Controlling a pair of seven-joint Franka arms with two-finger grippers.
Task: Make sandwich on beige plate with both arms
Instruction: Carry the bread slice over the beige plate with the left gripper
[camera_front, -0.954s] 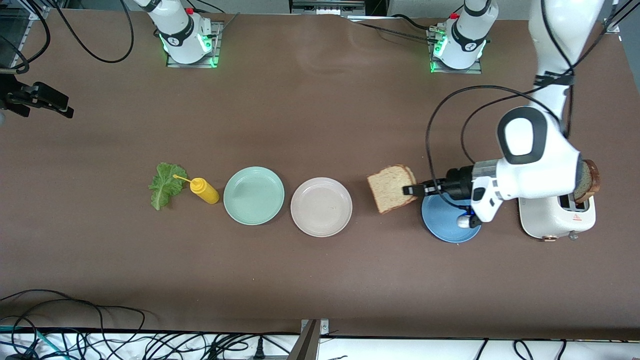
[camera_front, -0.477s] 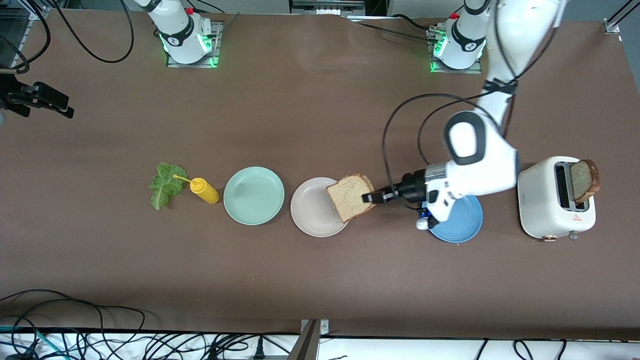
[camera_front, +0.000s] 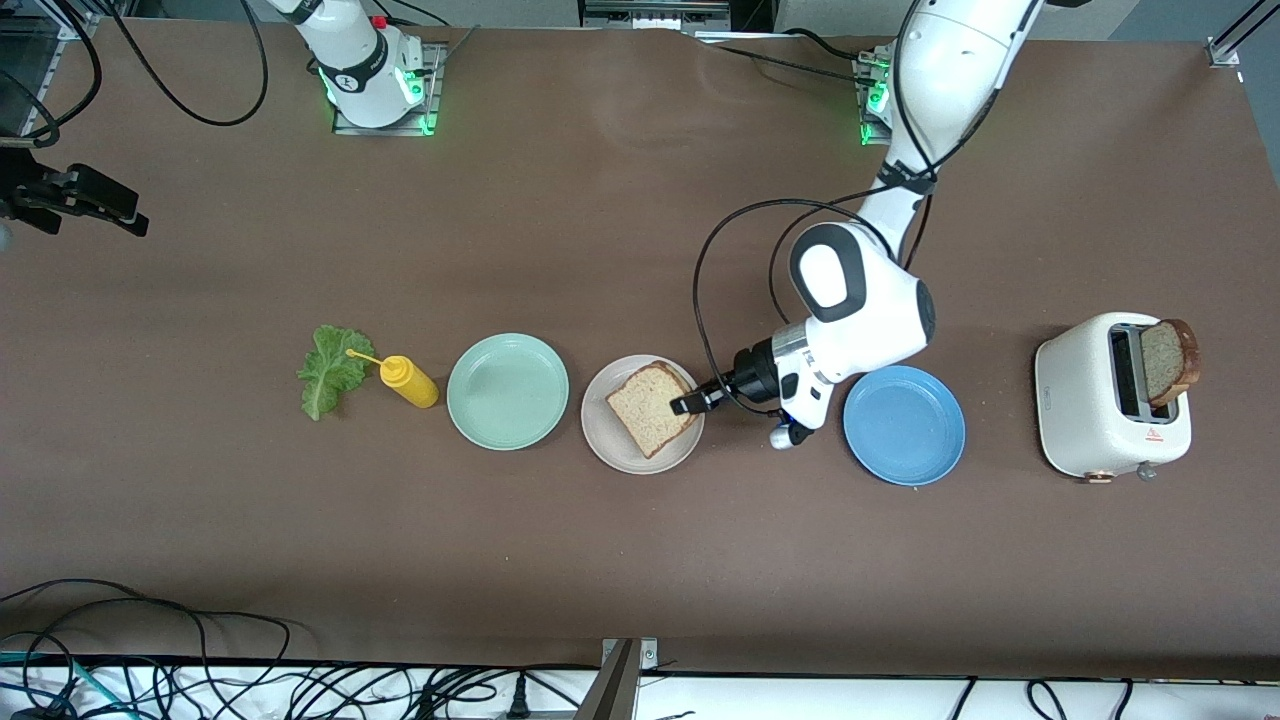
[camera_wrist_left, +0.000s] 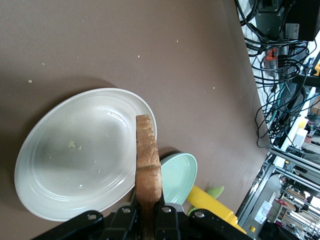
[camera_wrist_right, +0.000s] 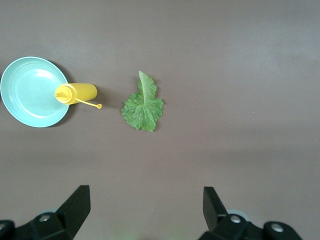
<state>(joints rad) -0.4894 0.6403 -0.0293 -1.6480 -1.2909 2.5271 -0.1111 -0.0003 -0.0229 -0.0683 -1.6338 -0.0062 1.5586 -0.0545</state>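
Bread slice (camera_front: 652, 408): tan, speckled, brown-crusted, over beige plate (camera_front: 612, 442) | left pincer (camera_front: 690, 403) clamps it | right pincer (camera_wrist_right: 145, 210) agape

A matte brown counter (camera_front: 600, 560) fills the scene under even light. Tangled black cables (camera_front: 250, 685) lie along the white floor strip just beside the counter's edge nearest the front camera.

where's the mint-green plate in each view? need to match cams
Front view: mint-green plate, between the yellow bottle and the beige plate.
Left wrist view: partly hidden by the bread slice and gripper.
Right wrist view: beside the bottle.
Shared landmark: the yellow bottle.
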